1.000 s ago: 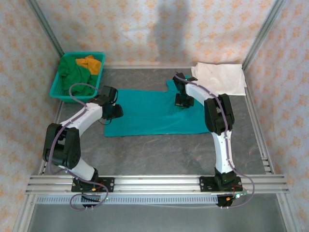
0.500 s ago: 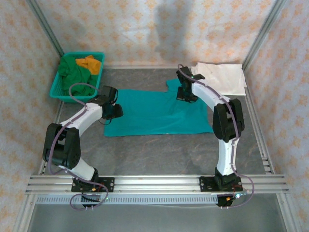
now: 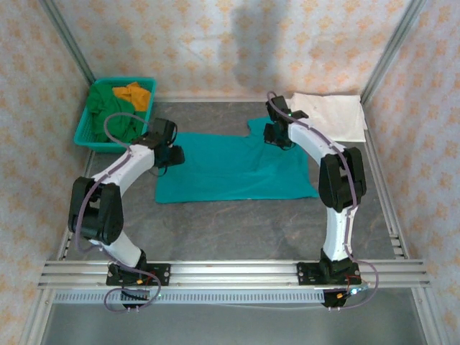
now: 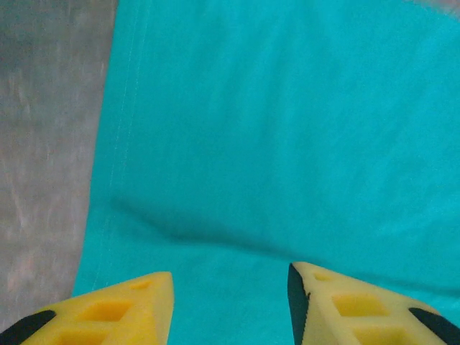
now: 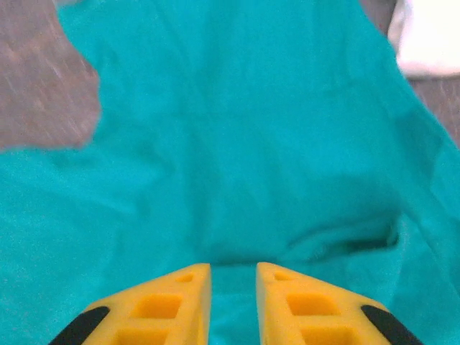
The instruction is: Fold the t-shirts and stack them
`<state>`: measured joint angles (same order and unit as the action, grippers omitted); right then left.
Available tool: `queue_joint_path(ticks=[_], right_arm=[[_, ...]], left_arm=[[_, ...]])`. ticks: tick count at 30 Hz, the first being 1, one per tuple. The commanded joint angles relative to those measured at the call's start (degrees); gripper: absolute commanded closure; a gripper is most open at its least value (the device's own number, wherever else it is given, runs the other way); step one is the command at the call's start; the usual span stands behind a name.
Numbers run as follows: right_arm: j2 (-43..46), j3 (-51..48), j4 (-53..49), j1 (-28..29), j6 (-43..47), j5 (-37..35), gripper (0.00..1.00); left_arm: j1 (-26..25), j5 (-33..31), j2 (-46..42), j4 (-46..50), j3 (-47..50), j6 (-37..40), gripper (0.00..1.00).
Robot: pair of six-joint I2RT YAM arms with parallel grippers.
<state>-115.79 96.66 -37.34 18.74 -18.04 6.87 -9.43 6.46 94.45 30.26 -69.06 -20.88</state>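
The teal t-shirt (image 3: 230, 171) lies spread flat in the middle of the table, with a few soft creases. My left gripper (image 3: 172, 155) hovers over its left edge, jaws partly open and nothing between them; the left wrist view has the gripper (image 4: 230, 277) above teal cloth (image 4: 287, 144). My right gripper (image 3: 275, 138) sits over the shirt's back right part, near a sleeve. Its jaws (image 5: 233, 267) stand slightly apart above rumpled teal cloth (image 5: 237, 144). A folded white t-shirt (image 3: 327, 115) rests at the back right. Dark green (image 3: 108, 108) and orange (image 3: 135, 93) t-shirts lie in the basket.
The teal plastic basket (image 3: 85, 136) stands at the back left corner of the table. Metal frame posts and patterned walls close in the sides and back. Bare grey table (image 3: 237, 230) stretches between the shirt and the arm bases.
My right gripper has moved toward the back over the teal shirt and its jaws have parted. The left gripper has shifted slightly back and opened wider.
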Motion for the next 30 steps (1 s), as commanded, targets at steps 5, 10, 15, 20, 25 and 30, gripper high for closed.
queue_joint_path(ticks=[5,10,15,20,25,30], right_arm=[[-11.7,16.3,6.2,-8.1,1.6,9.3,0.63],[-24.1,35.0,-1.0,-10.7,5.8,7.4,0.62],[-35.3,51.0,-6.2,-11.6,9.1,10.0,0.54],[-39.0,52.7,-3.2,-12.0,10.0,11.7,0.45],[-43.4,57.0,-2.4,-12.4,8.3,14.0,0.46],[-46.8,58.6,-0.3,-12.9,5.5,17.4,0.46]], left_arm=[[3.6,-3.5,13.2,4.3,-17.9,3.1,0.46],[4.5,-5.7,23.6,8.9,-29.3,4.7,0.38],[5.3,-3.1,29.5,11.6,-36.1,4.1,0.36],[5.3,-2.0,32.0,12.6,-38.5,3.8,0.36],[5.3,-2.0,32.5,13.6,-38.2,4.4,0.35],[5.4,-1.6,32.6,13.1,-37.3,4.4,0.35]])
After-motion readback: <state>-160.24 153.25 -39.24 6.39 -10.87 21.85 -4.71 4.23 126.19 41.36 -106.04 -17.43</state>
